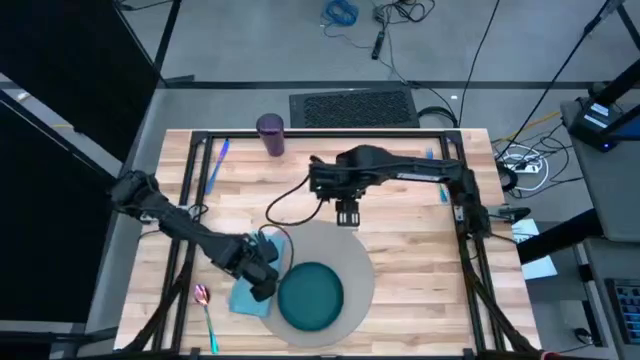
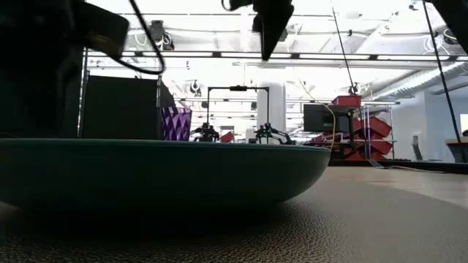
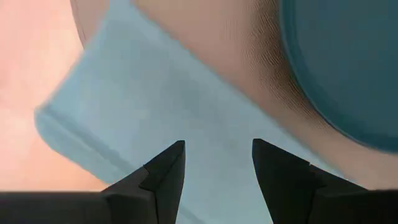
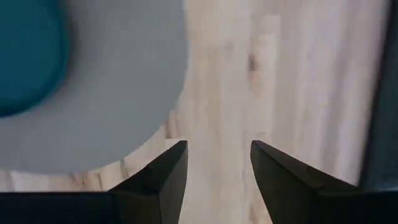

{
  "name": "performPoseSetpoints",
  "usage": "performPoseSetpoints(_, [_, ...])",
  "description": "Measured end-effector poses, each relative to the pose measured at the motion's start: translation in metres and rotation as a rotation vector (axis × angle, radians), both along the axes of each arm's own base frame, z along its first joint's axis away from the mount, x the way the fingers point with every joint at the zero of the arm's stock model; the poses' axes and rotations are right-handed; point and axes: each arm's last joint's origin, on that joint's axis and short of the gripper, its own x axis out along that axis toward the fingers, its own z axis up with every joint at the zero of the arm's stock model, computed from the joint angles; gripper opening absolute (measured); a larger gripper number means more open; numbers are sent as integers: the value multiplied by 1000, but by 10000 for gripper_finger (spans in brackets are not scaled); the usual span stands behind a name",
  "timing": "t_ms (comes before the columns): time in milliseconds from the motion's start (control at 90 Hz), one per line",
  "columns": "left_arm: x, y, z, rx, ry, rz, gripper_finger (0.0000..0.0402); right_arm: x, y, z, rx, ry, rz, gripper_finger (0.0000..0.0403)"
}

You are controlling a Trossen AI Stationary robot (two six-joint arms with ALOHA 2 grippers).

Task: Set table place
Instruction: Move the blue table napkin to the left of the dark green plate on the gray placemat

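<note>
Pale wood table (image 1: 400, 250) in a workshop. Grey mat (image 1: 352, 262) with teal plate (image 1: 311, 295) lies near-centre. Spoon (image 1: 206, 312) points near-to-far at left. Left gripper (image 3: 217, 163), jaws parted and seemingly empty, hovers over napkin (image 3: 143, 118). Right gripper (image 4: 217, 163) is open above the mat's far edge.

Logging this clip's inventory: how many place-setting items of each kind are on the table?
Round grey mat: 1
Round teal plate: 1
Light blue napkin: 1
Purple faceted cup: 1
Blue utensils: 2
Pink-bowled green-handled spoon: 1
Total: 7
</note>
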Motion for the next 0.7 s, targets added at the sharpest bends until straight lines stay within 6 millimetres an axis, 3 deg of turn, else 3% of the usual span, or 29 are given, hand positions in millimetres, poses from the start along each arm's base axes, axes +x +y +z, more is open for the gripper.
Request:
performPoseSetpoints(178, [14, 22, 1, 45, -38, -55, 171, -28, -1, 9, -56, -2, -80, 166])
performPoseSetpoints(500, [36, 54, 3, 30, -128, -105, 171, -77, -4, -33, -126, -36, -132, 166])
performPoseSetpoints(700, [46, 73, 0, -27, -143, -90, 171, -101, -6, -44, -123, -105, -150, 166])
